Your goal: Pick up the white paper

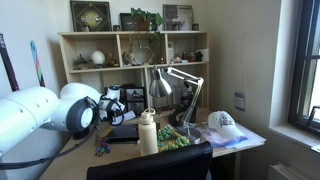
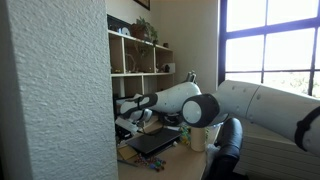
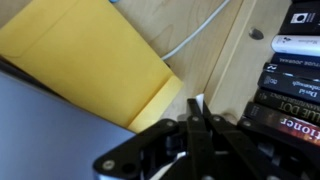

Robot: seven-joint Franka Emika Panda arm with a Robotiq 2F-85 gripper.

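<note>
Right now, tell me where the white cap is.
In an exterior view, the cap lies on pale papers toward the window, beyond the lamp from the white bottle.

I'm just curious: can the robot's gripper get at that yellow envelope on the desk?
Probably yes: in the wrist view the gripper hangs near the yellow envelope, whose top lies uncovered.

Wooden shelf unit (image 1: 130, 50), cream wall (image 1: 250, 50), bright window (image 2: 270, 40), desk lamp (image 1: 185, 82)
</note>
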